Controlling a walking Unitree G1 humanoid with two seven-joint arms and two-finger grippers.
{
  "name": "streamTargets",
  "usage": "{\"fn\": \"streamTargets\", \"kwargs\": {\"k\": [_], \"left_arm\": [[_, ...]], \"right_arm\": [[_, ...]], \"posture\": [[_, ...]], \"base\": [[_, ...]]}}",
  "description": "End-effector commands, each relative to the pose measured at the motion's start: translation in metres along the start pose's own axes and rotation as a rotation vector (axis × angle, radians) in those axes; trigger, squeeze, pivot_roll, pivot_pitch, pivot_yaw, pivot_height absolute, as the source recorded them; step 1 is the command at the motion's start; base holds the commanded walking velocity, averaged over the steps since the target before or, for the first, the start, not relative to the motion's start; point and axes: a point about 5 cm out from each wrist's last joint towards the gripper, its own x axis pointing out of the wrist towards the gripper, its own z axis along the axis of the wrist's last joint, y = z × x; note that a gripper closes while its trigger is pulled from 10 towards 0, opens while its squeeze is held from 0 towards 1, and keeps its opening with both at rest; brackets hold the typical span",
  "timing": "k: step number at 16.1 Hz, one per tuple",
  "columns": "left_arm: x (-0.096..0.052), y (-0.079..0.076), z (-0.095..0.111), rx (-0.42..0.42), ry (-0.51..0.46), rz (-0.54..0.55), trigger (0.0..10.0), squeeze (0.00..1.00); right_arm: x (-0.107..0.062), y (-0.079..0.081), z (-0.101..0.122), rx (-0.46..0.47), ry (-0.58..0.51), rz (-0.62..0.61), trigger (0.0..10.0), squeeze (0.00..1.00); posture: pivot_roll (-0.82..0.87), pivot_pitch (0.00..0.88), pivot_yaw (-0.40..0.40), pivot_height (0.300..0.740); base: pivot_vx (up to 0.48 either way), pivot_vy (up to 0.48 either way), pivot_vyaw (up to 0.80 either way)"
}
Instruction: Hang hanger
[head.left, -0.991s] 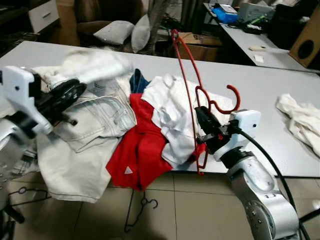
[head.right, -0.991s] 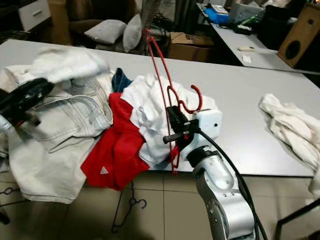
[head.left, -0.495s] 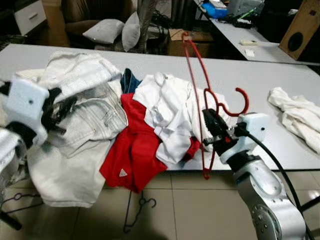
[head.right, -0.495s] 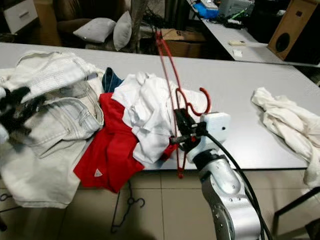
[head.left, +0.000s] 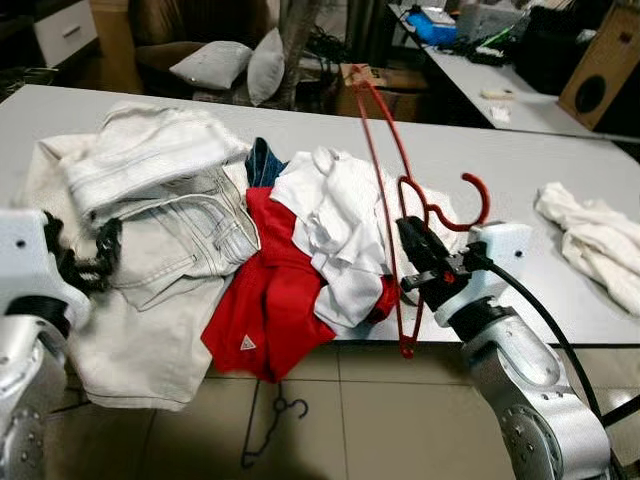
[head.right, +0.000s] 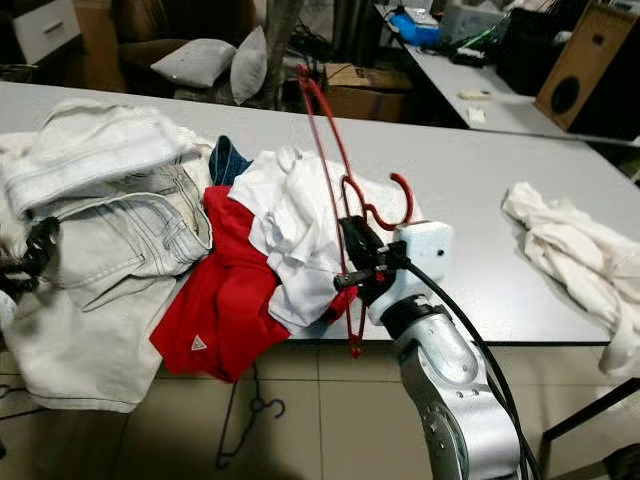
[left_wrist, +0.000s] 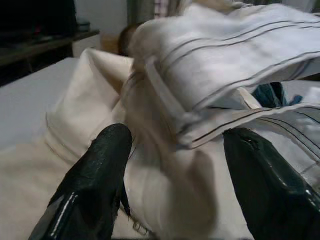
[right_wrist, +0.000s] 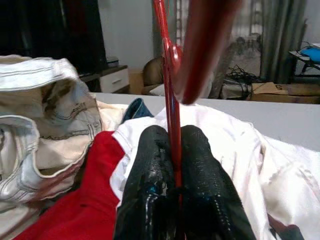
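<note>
Right arm reaches up from the near edge of the bench (head.left: 560, 170); right gripper (head.left: 417, 258) pinched tight on the red hanger (head.left: 385, 160), which stands almost upright, hook toward the arm, over the white shirt (head.left: 335, 215). Left gripper (left_wrist: 172, 170) low at the bench's left end, fingers (left_wrist: 95, 180) spread before the pale jeans (head.left: 170, 230). Red garment (head.left: 270, 300) droops over the edge. Two black hangers lie on the tiled floor. Pillows (head.left: 245, 62) and a speaker (head.left: 610, 65) behind.

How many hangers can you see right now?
3: a red hanger held upright in the right gripper, and two black hangers on the floor. The clothes pile could hide more.
</note>
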Motion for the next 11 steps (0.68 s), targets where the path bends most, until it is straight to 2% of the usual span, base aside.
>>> {"fn": "streamTargets", "kwargs": {"k": [1,3,4,6,7,11], "left_arm": [[0.001,-0.005,-0.002,-0.025,0.007,-0.006,10.0,1.0],[0.006,-0.005,-0.008,-0.032,0.016,0.01,10.0,1.0],[0.012,-0.007,-0.01,-0.041,0.009,0.001,10.0,0.0],[0.024,-0.013,-0.005,-0.098,-0.053,-0.028,10.0,0.0],[0.035,-0.017,-0.009,-0.123,-0.047,-0.034,10.0,0.0],[0.064,-0.007,-0.016,-0.145,-0.078,0.046,10.0,0.0]], "right_arm": [[0.001,-0.002,0.002,-0.001,-0.002,0.001,10.0,0.0],[0.002,-0.003,0.002,-0.001,-0.006,-0.002,10.0,0.0],[0.003,-0.003,0.003,-0.002,-0.008,-0.001,10.0,0.0],[0.004,-0.003,0.003,-0.001,-0.01,0.0,10.0,0.0],[0.004,-0.003,0.003,-0.003,-0.011,0.002,10.0,0.0],[0.007,-0.004,0.004,-0.007,-0.019,-0.003,10.0,0.0]], "posture": [[0.08,0.0,-0.087,0.74],[0.07,0.0,-0.083,0.74],[0.07,0.0,-0.084,0.74],[0.07,0.0,-0.084,0.74],[0.06,0.0,-0.081,0.74],[0.06,0.0,-0.076,0.74]], "base": [[0.0,0.0,0.0],[0.0,0.0,0.0],[0.0,0.0,0.0],[0.0,0.0,0.0],[0.0,0.0,0.0],[0.0,0.0,0.0]]}}
